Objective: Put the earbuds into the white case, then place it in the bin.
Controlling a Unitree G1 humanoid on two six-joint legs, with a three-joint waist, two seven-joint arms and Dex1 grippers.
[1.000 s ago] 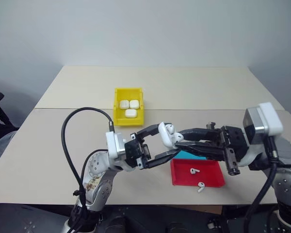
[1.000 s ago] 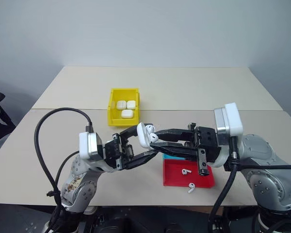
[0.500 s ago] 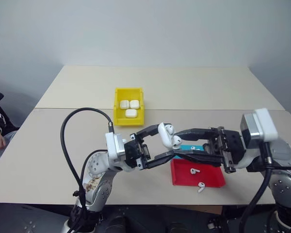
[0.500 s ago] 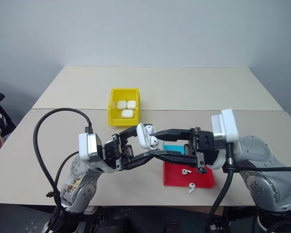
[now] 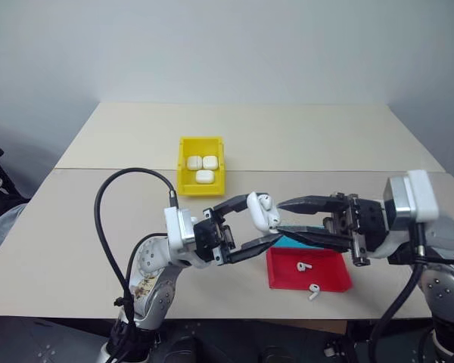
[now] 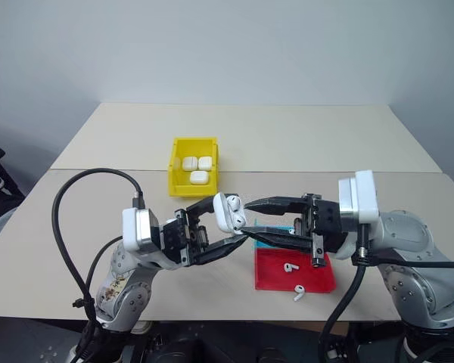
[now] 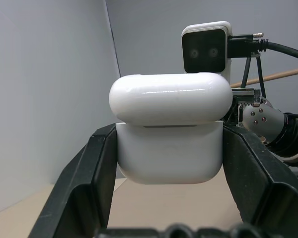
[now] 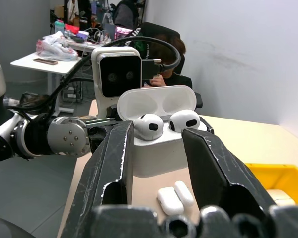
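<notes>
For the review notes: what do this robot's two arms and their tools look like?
Both arms are silver-grey metal with rounded joint housings and visible screws. Each wrist carries a white boxy camera module with a dark front. Thick black cables loop from the modules down along the arms. The left tool and the right tool each have two long, tapered black fingers on a black base.

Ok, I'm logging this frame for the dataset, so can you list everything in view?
table: one, beige, under everything
bin: one, yellow, mid-table
closed cases: three, white, in the bin
red tray: one, near front edge
blue tray: one, behind red tray, partly hidden
loose earbuds: two, white, one in red tray, one at its front rim
white case: one, lid open, held in the air
seated earbuds: two, white, in that case
person: one, background
left gripper: jaws shut on case
right gripper: jaws open beside case
</notes>
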